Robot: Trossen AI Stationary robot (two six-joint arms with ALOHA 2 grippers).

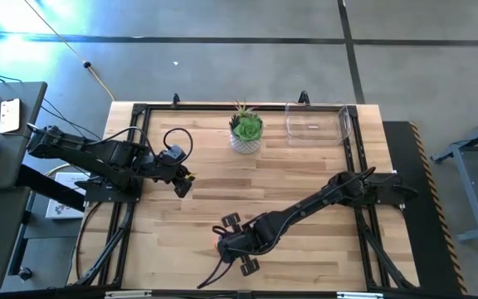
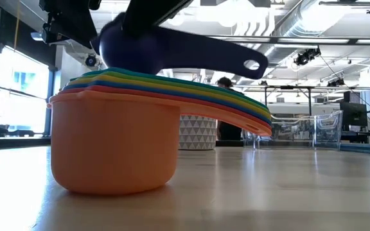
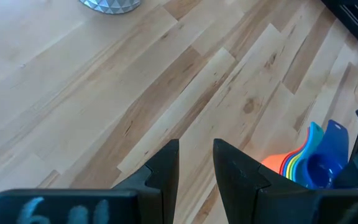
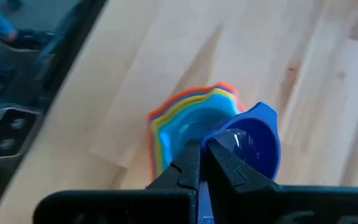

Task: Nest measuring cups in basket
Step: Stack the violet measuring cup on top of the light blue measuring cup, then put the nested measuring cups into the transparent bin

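— Closest to the low camera sits an orange cup (image 2: 114, 144) on the wooden table (image 2: 288, 192), with the other cups stacked inside it so their rims show as coloured bands. What's on top?

— Above that stack of cups (image 4: 188, 121) hangs the blue cup (image 2: 172, 46), right down at the rims, its handle sticking out level with a hole at the end. The right gripper (image 4: 201, 163) has its two fingers pinched together on the blue cup's rim.

— Where is that on the table?

— Near the front edge, about the middle, as seen from overhead; the right arm reaches there from the right side. The right gripper (image 1: 237, 242) covers most of the stack in that view.

— And the basket?

— The clear basket (image 1: 315, 121) stands at the back edge, right of centre, well apart from the stack. No cup lies in it. Just to its left is a white pot with a green plant (image 1: 246, 131).

— The other arm?

— The left gripper (image 1: 182, 178) hovers over the left part of the table, holding nothing. Its fingers (image 3: 166, 168) stand slightly apart, a narrow gap between them, above bare wood. From its wrist camera the stack and the blue cup (image 3: 321, 163) show off to one side.
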